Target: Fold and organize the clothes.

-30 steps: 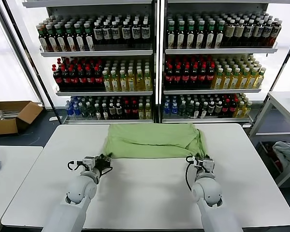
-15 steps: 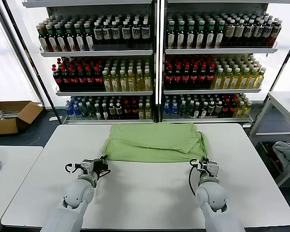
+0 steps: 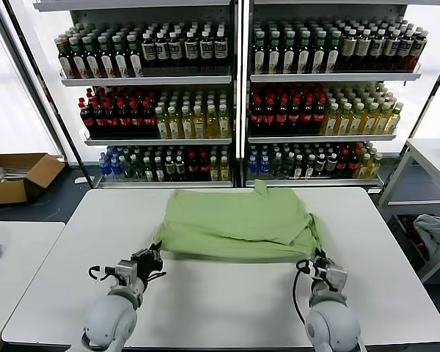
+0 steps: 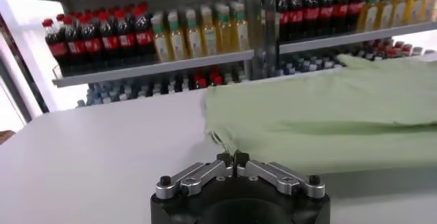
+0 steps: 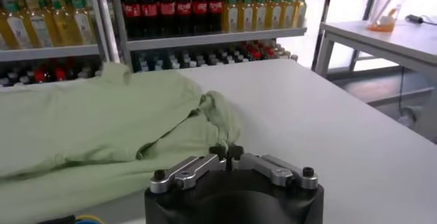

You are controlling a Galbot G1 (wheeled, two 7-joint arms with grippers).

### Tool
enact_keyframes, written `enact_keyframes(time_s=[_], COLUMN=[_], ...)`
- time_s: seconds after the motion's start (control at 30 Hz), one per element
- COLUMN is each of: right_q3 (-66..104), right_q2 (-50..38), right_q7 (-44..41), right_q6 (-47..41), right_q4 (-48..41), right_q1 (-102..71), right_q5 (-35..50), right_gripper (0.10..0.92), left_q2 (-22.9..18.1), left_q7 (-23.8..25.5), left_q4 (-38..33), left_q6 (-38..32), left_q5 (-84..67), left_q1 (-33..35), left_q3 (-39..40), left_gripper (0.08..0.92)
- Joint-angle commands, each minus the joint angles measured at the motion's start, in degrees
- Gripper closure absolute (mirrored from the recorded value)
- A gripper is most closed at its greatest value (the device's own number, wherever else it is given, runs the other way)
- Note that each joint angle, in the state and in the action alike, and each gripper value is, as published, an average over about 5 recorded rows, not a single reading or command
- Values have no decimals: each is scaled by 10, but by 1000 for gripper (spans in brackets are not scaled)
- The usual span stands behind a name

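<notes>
Both arms have drawn back toward the robot since a second ago, and the shirt's (image 3: pixel 238 224) near edge has come with them, so the cloth now lies stretched further down the white surface (image 3: pixel 227 301).

From the head view, the left gripper (image 3: pixel 155 258) sits at the shirt's near left corner and the right gripper (image 3: pixel 320 258) at its near right corner, level with each other, forearms low and angled in from the near edge of the surface. To do this pull well, the two grippers should probably travel together at the same pace and height, keeping the hem taut between them so the fabric slides flat rather than bunching at one side.

The left wrist view shows that gripper's (image 4: pixel 233 158) jaws closed, their tips meeting right at the shirt's (image 4: pixel 328 116) corner; a pinch of cloth seems to be held there.

The right wrist view shows the other gripper (image 5: pixel 226 151) with jaws likewise closed on the rumpled corner of the shirt (image 5: pixel 102 130), where the fabric gathers into folds.
</notes>
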Motion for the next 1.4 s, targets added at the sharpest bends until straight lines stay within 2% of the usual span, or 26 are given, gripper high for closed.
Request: enact_keyframes(time_s=[0.03, 0.2, 0.4, 0.57, 0.7, 0.83, 1.0, 1.1, 1.23, 1.33, 1.4], right_q3=[17, 15, 5, 5, 8, 39, 101, 121, 133, 138, 139], right_q2=[5, -8, -12, -17, -15, -15, -15, -19, -26, -39, -63], right_q7=[1, 6, 12, 16, 25, 29, 19, 10, -9, -44, -100], right_q6=[1, 1, 1, 1, 1, 1, 1, 9, 32, 30, 20], right_q4=[103, 121, 115, 108, 128, 188, 232, 217, 162, 124, 98], right_q1=[-138, -199, -214, -212, -220, -225, -183, -148, -67, -10, 22], right_q5=[-31, -58, -77, -77, -71, -54, -32, 3, 45, 61, 58], right_gripper=[900, 900, 897, 800, 687, 566, 427, 349, 246, 209, 204], left_q2=[15, 11, -15, -25, -33, -44, -73, -87, -86, -74, -61], left_q7=[-13, -18, -26, -24, -23, -23, -22, -21, -5, 10, 28], left_q4=[-194, -205, -190, -185, -201, -253, -299, -292, -270, -247, -227], left_q6=[-8, -28, -47, -50, -50, -51, -48, -58, -80, -87, -88], left_q5=[21, 49, 78, 83, 82, 71, 56, 53, 49, 38, 28], left_q1=[207, 291, 337, 335, 340, 348, 320, 286, 223, 184, 159], left_q3=[-7, -8, 9, 4, 1, 4, 10, 5, -11, -21, -27], left_gripper=[916, 916, 916, 904, 809, 696, 549, 462, 349, 263, 215])
